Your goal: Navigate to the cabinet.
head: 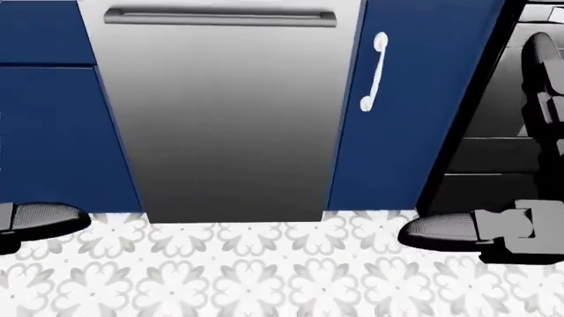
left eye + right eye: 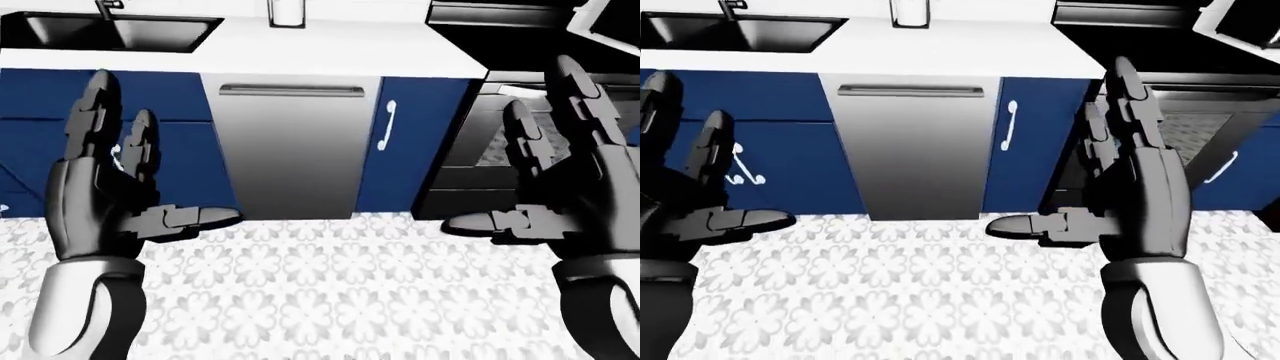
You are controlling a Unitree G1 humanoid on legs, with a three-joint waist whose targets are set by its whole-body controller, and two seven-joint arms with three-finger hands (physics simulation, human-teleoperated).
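Both the left hand (image 2: 120, 187) and right hand (image 2: 1130, 187) are spread and empty. The blue cabinet (image 2: 415, 142) stands just ahead, beside the dishwasher (image 2: 290, 150). Risk: further advance could drive raised fingers into the doors

1. No text, label, brand, number or sign can be read in any of the three views.
2. The stainless dishwasher front (image 2: 290, 150) is plain, with no lettering.
3. The blue cabinet door (image 2: 412, 142) beside it shows no marking.
4. The white countertop (image 2: 330, 52) bears no writing.
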